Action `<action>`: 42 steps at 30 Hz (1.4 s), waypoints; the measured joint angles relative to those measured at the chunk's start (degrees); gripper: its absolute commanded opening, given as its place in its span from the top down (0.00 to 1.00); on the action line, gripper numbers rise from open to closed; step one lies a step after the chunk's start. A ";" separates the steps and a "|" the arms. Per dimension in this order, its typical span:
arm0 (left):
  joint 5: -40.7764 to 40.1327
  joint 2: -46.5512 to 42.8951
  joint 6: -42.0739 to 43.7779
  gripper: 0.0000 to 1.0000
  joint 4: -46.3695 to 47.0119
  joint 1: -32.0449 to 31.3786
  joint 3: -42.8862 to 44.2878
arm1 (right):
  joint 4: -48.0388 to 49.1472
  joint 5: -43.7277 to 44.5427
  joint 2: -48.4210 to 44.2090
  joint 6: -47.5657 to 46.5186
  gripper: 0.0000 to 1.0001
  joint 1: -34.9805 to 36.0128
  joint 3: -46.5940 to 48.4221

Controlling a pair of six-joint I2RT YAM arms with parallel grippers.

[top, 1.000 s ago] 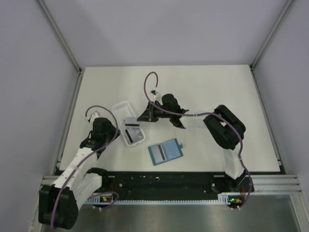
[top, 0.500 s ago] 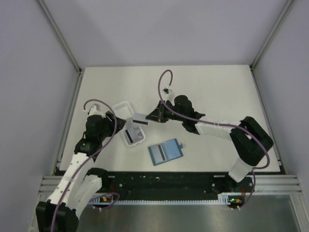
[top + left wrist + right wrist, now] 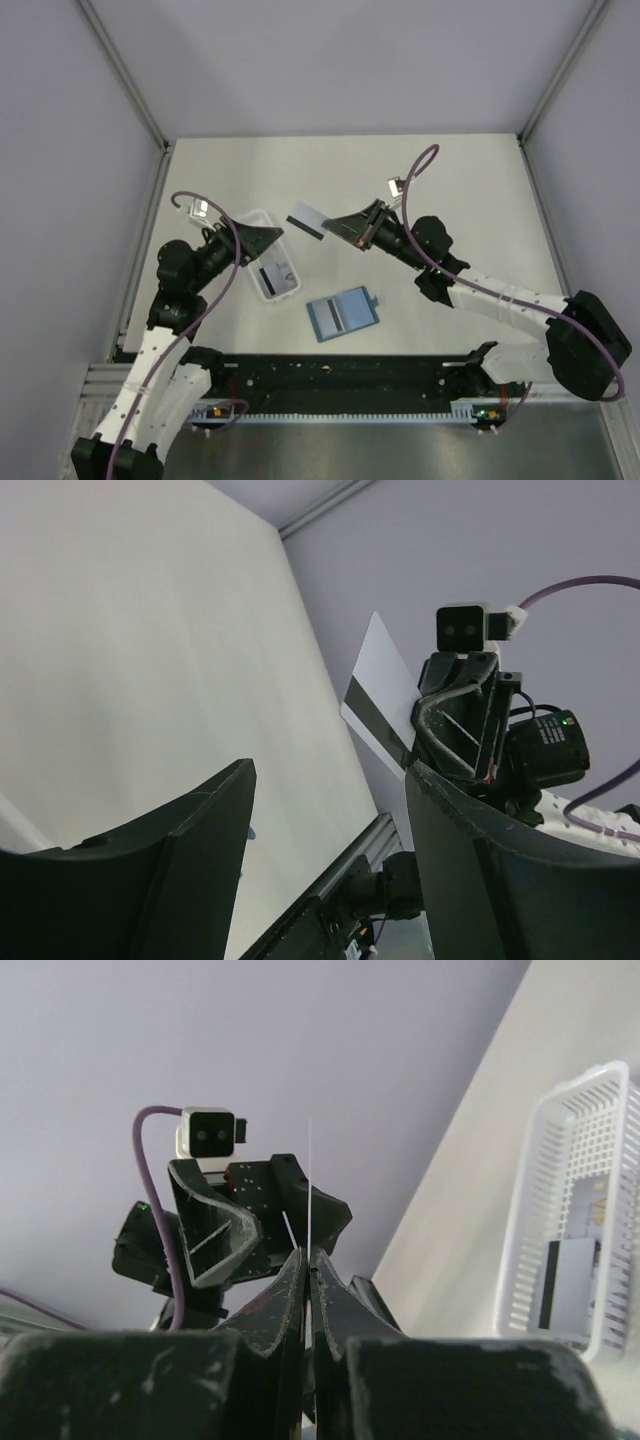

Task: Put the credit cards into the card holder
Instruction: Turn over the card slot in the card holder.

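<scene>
One credit card (image 3: 305, 221) is held up in the air by the right tool (image 3: 333, 226), which is pinched together on the card's edge, in the middle of the top view. The left tool (image 3: 270, 238) is spread apart, with nothing in it, just left of that card. Other credit cards (image 3: 280, 274) are seen in the white tray (image 3: 250, 219), left of the middle. The card holder (image 3: 342, 313) is laid flat on the desk (image 3: 450, 180), low in the middle.

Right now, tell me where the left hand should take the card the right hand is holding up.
Grip the card at its free edge, the one farthest from the right hand, coming from the left hand side. The right hand pinches only one end in the air, so both faces at the far edge look clear.
</scene>
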 measured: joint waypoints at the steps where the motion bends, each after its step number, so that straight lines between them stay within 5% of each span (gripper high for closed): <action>1: 0.68 -0.42 -1.09 0.33 1.20 -0.04 0.00 | 0.11 0.55 -0.72 0.70 1.00 0.17 -0.26; 17: 3.08 -0.11 -7.50 0.36 11.04 -3.04 -0.09 | -0.31 1.77 -2.49 3.32 1.00 3.78 -0.17; 27: 2.34 1.01 -7.69 0.70 11.34 -5.73 -0.20 | -0.33 1.42 -2.49 3.19 1.00 5.55 0.24; 33: 1.60 1.29 -7.80 1.00 11.72 -6.14 -0.20 | -0.42 1.64 -2.51 3.02 1.00 6.67 0.24; 38: 1.86 1.49 -7.50 1.00 12.52 -6.45 -0.17 | -3.34 2.21 -3.50 0.07 0.60 6.82 0.24; 42: 4.13 3.06 -5.29 1.00 10.45 -6.45 0.87 | -13.81 2.64 -8.85 -8.66 0.48 7.15 1.44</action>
